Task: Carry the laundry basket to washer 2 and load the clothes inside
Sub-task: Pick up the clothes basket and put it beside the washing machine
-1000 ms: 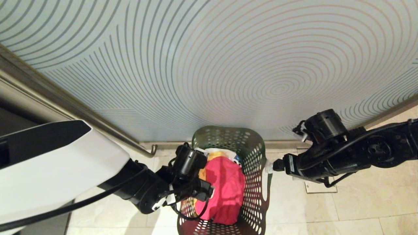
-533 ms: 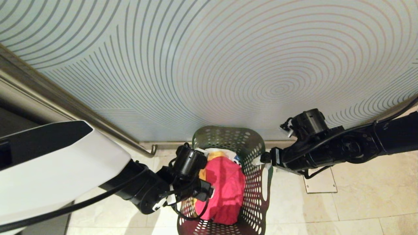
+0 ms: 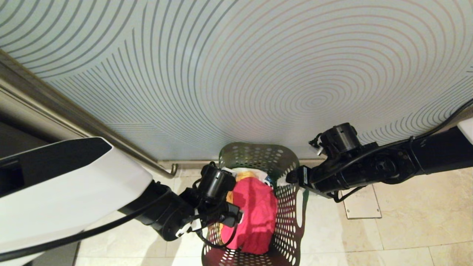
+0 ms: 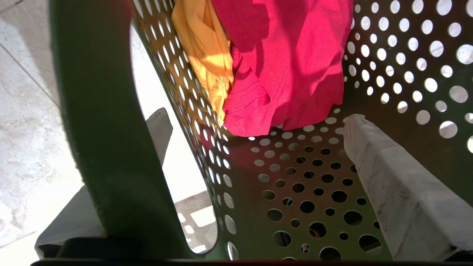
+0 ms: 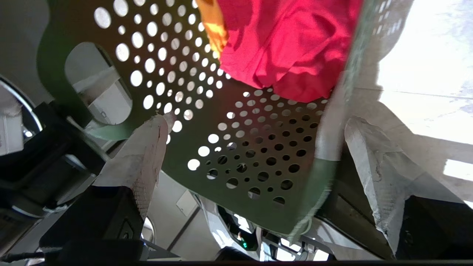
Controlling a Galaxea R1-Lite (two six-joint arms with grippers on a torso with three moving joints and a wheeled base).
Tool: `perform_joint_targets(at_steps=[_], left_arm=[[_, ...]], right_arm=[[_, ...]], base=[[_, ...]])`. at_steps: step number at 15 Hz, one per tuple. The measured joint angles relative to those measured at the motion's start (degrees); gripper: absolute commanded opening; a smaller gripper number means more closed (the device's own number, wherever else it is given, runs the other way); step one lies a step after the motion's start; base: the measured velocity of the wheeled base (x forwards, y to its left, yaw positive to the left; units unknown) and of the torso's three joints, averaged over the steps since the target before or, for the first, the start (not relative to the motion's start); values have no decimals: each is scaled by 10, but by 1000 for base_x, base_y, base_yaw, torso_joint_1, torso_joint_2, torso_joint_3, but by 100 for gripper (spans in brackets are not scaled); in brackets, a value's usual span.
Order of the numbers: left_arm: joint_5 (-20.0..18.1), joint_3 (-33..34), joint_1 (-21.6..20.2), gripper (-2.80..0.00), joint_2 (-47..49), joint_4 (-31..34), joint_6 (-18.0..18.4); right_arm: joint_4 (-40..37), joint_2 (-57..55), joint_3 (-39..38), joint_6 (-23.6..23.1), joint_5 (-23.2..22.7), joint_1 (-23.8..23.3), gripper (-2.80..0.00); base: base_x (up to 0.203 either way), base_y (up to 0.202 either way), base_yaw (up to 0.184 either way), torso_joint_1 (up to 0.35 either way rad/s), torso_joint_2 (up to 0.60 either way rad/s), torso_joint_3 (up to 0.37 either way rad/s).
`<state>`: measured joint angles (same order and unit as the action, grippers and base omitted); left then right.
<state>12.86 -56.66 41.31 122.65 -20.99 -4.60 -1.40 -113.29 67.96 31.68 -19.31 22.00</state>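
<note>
Green plastic fills both wrist views: the laundry basket stands on the tiled floor just before a glass wall with curved stripes, and we have one hand on each side of it. Our left hand is spread, one finger outside the near wall and one inside, so that the rim beside the handle slot lies between them without being clamped. Our right hand is spread as well, straddling the opposite rim, one finger inside the basket and the other outside it. The clothes lie inside, the pink-red garment on top, the yellow-orange one beside it and a bit of white at the far end. Washer 2 is not in any view. We judge that we are at the very start, setting up a two-handed grip for the carry. Next both hands should press together on the rim at about the same height, so the basket lifts level and the bundle does not slide out; only then does the drive to the washer make sense.
</note>
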Motion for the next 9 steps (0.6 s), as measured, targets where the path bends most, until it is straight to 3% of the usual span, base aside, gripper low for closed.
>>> perform_joint_targets(at_steps=[9], left_arm=[[-9,-10,-1,0,11,0,-5]], right_arm=[[35,-29,-2,44,5,40,0]], base=[[0,0,0,0,0,0]])
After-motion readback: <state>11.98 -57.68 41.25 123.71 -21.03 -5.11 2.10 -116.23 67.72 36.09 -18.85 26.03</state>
